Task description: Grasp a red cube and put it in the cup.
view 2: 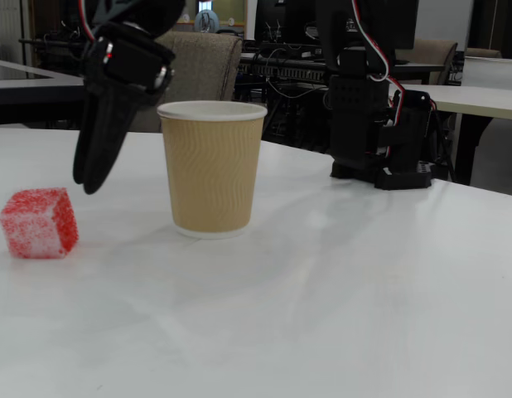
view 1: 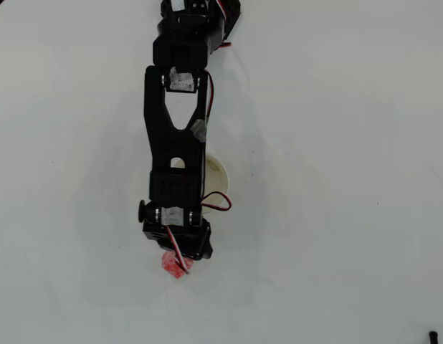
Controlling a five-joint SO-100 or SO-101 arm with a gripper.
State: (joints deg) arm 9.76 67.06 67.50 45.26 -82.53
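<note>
- Table (view 2: 339, 298): white and matte. It carries the arm, one cup and one cube. I see a small dark item (view 1: 432, 335) at its lower right corner in the overhead view; too small for me to identify.
- Cup (view 2: 212, 166): tan ribbed paper wall with a white rolled rim, upright, near the middle of the table. In the overhead view the arm covers most of it and I see only an arc of rim and pale inside (view 1: 217, 174). The part of the inside I can see is bare; the rest is hidden, and the fixed view is too low to look in.
- Cube (view 2: 39, 222): red with whitish flecks, resting flat on the table, outside the cup. In the fixed view it sits left of the cup and well apart from it, near the left edge of the picture. In the overhead view only part of it shows (view 1: 173, 265), just below the wrist housing.
- Gripper (view 2: 92, 176): black, tilted downward, hanging in the air above the table between cup and cube as the fixed view shows them. I see it touching neither. It holds nothing. From this side the fingers overlap, so I cannot tell how far they are parted.
- Arm base (view 2: 374, 99): black, with red and white wires, standing toward the far side of the table, right of the cup in the fixed view.
</note>
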